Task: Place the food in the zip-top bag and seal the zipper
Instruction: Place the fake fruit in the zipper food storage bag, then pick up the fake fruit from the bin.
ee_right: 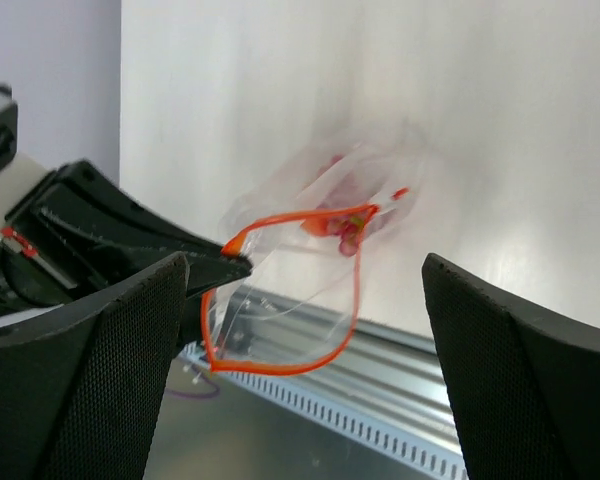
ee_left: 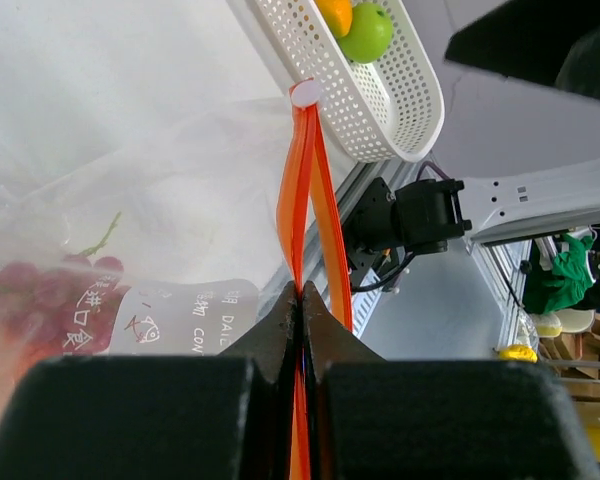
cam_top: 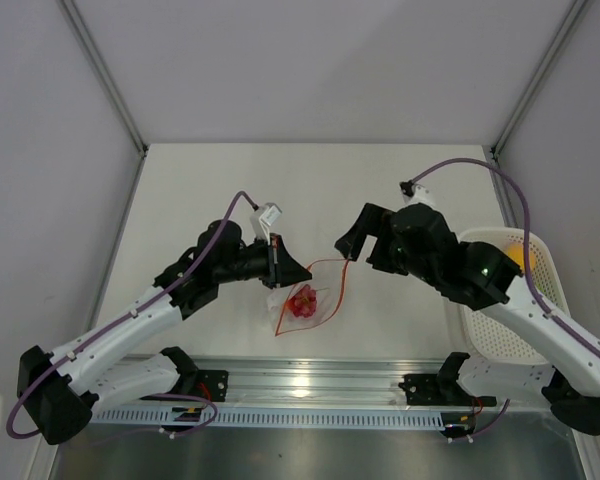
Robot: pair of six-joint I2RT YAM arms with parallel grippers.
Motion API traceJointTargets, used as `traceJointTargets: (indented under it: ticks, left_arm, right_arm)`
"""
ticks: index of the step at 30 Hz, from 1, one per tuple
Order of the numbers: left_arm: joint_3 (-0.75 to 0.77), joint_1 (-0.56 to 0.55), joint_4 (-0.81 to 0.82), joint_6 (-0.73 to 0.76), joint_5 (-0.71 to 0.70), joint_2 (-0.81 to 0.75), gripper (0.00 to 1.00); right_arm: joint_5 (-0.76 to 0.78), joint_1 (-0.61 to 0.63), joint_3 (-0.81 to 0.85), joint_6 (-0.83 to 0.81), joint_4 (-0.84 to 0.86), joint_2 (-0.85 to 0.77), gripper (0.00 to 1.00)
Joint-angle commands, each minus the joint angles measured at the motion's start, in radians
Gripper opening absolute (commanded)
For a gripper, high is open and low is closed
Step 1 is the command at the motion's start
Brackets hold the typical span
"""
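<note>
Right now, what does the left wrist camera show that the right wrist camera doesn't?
Only the left wrist view shows the white mesh basket with a green fruit and an orange one. Only the right wrist view shows the bag with its mouth gaping wide and the right claw open. Both show the left claw pinching the orange-red zipper and red food inside the bag.

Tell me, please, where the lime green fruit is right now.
The lime green fruit lies in the white mesh basket, at the top of the left wrist view, beside an orange fruit.
</note>
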Motion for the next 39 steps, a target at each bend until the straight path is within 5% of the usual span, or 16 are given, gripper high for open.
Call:
traceJointTargets:
  ticks: [1,25,31,39]
  left_arm:
    - [-0.014,-0.005,0.024,-0.001,0.009,-0.026,0.01]
    - [-0.039,-0.005,-0.004,0.019,-0.001,-0.048,0.01]
    - [-0.053,-0.005,-0.002,0.021,-0.003,-0.053,0.01]
    - [-0.068,-0.005,0.013,0.018,0.011,-0.053,0.0]
  right_arm:
    - [0.115,-0.045,0.033,-0.094,-0.078,-0.043,0.99]
    - [0.085,-1.199,-0.304,-0.095,-0.121,-0.113,0.99]
    - [-0.099,-1.506,-0.452,-0.14,-0.017,-0.156,0.99]
    - [0.006,-1.527,-0.59,-0.141,0.13,-0.247,0.99]
